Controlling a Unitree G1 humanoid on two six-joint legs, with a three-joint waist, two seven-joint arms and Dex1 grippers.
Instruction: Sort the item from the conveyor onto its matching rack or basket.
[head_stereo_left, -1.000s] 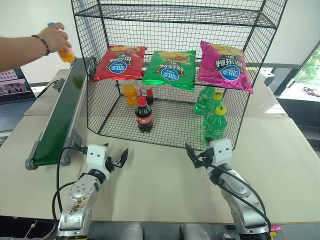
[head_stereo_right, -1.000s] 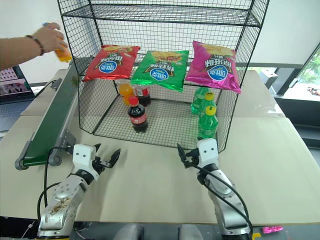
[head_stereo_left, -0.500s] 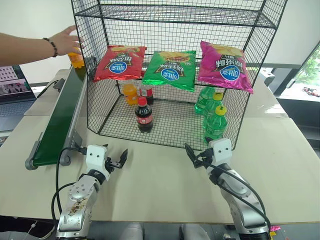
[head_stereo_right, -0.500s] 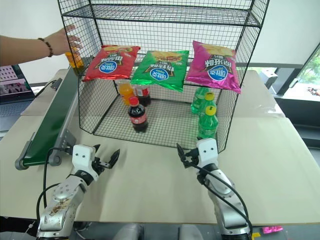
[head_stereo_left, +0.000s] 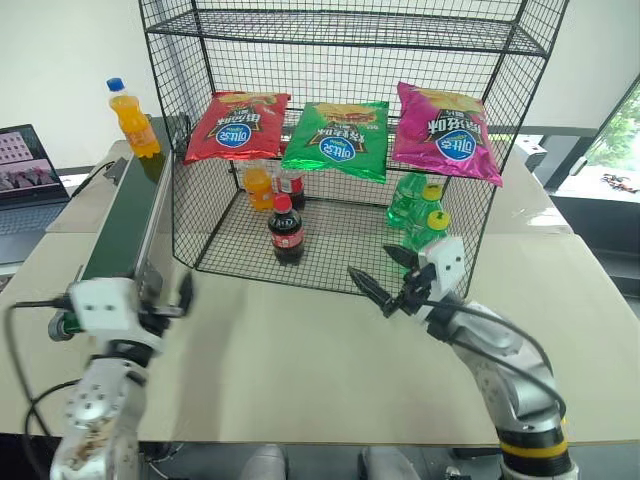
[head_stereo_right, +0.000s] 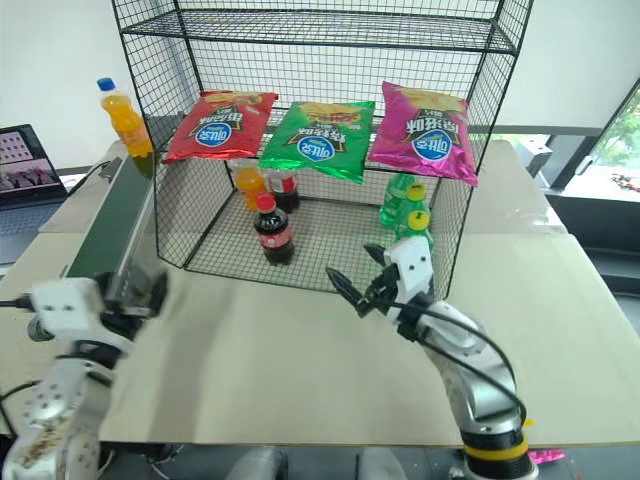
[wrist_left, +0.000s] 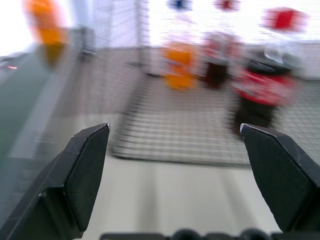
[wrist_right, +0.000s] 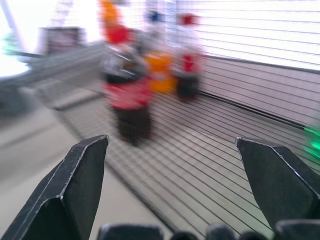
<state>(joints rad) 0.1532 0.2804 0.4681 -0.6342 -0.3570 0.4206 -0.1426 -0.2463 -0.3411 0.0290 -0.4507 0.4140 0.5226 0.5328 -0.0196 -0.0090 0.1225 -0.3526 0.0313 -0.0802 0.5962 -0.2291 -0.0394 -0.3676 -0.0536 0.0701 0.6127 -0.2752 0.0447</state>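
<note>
- Head views: we're seeing the orange drink bottle (head_stereo_left: 132, 119) w/ blue cap standing upright on the far end of the conveyor (head_stereo_left: 122, 231), just beside the wire rack's (head_stereo_left: 340, 150) left wall, outside it.
- Conveyor is running along the rack's left side, on the beige table (head_stereo_left: 300, 360).
- On the rack's middle tier we're seeing three chip bags: red bag (head_stereo_left: 236, 125), green bag (head_stereo_left: 336, 137), pink bag (head_stereo_left: 446, 134).
- On the rack's bottom tier: cola bottle (head_stereo_left: 285, 229) near the front, an orange drink bottle (head_stereo_left: 259, 186) and another cola bottle (head_stereo_left: 292, 186) further back, green bottles (head_stereo_left: 420, 212) at the right side.
- Left gripper (head_stereo_left: 172, 300) is hovering in front of the rack, by the conveyor's near end; fingers blurred here, nothing in them.
- Right gripper (head_stereo_left: 392, 277) is hanging just in front of the rack's lower front edge, near the green bottles; jaws spread wide, empty.
- Laptop (head_stereo_left: 28, 170) is sitting well left of the rack.
- Left wrist view: we're seeing both fingers (wrist_left: 80, 170) splayed far apart, holding nothing; beyond them the rack floor w/ the cola and orange drink bottles, all blurred.
- Right wrist view: fingers (wrist_right: 75, 180) likewise wide apart and empty; front cola bottle (wrist_right: 127, 95) standing on the rack floor ahead, blurred.
</note>
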